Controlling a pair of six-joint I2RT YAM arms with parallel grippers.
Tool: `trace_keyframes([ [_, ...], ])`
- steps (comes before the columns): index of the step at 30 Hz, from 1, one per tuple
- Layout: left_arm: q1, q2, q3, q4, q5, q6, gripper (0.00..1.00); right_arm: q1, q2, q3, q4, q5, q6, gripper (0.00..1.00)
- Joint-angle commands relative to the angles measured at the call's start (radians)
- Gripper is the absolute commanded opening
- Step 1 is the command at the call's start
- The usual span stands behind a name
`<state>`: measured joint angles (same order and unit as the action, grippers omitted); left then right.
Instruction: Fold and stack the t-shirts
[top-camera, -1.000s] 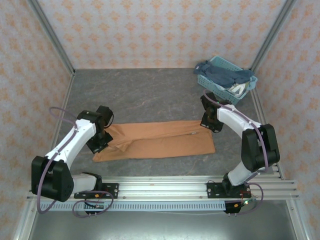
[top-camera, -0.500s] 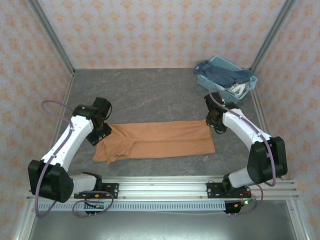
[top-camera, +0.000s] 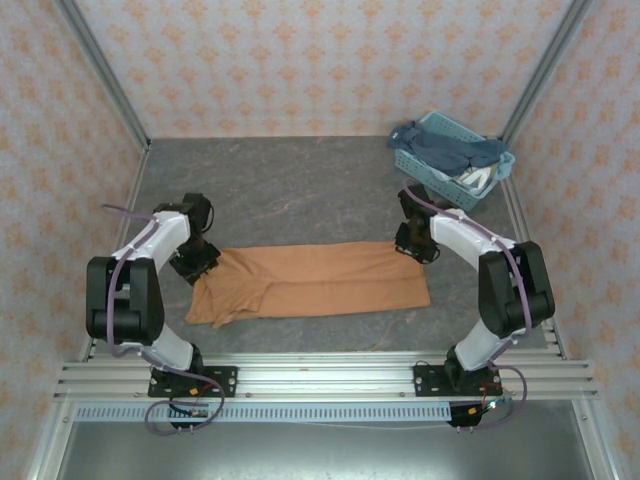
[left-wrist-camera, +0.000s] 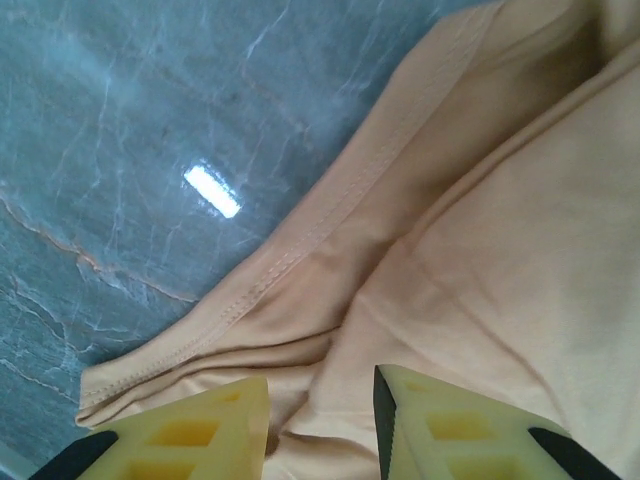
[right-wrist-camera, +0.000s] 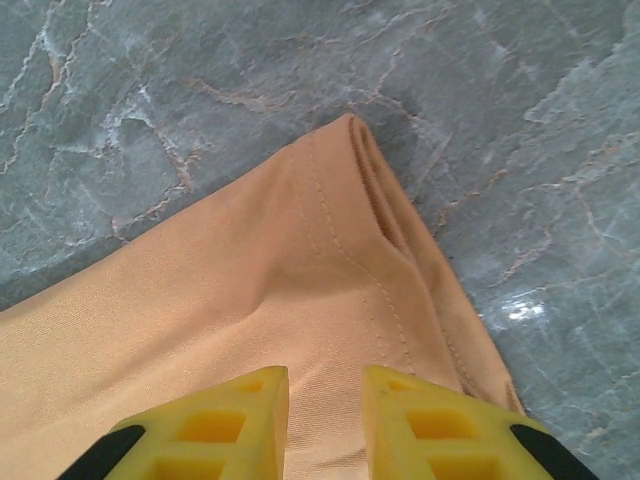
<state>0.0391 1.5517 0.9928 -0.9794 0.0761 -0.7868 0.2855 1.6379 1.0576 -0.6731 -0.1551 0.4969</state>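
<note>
The orange-brown cloth t-shirt (top-camera: 315, 282) lies as a long folded band on the grey marbled surface (top-camera: 300, 190), stretched between the two end effectors. The left end effector (left-wrist-camera: 320, 388) hovers released over the band's rumpled end, yellow fingers (left-wrist-camera: 200, 440) apart, with a stitched hem (left-wrist-camera: 330, 215) just ahead. The right end effector (right-wrist-camera: 323, 375), likewise released, sits above the band's stitched corner (right-wrist-camera: 345, 135). Beyond the right end effector, a light-blue plastic lattice basket (top-camera: 425, 172) holds a dark blue t-shirt (top-camera: 445, 150) and a white t-shirt (top-camera: 478, 178).

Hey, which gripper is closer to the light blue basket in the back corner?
Right. The right gripper sits over the orange-brown t-shirt's far right corner, just in front of the basket; the left gripper is at the shirt's opposite end, much farther away.
</note>
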Motion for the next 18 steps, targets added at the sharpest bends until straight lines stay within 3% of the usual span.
trace_keyframes([
  [1,-0.011,-0.09,-0.08,0.015,0.013,-0.007,0.38,0.006,0.016,0.02,0.015,-0.027,-0.013,0.27],
  [10,-0.049,-0.15,-0.19,0.134,0.063,-0.014,0.41,0.006,0.009,-0.009,0.02,-0.056,-0.026,0.27],
  [18,-0.149,-0.264,-0.27,0.045,0.057,-0.113,0.36,0.006,-0.011,-0.022,0.011,-0.059,-0.031,0.28],
])
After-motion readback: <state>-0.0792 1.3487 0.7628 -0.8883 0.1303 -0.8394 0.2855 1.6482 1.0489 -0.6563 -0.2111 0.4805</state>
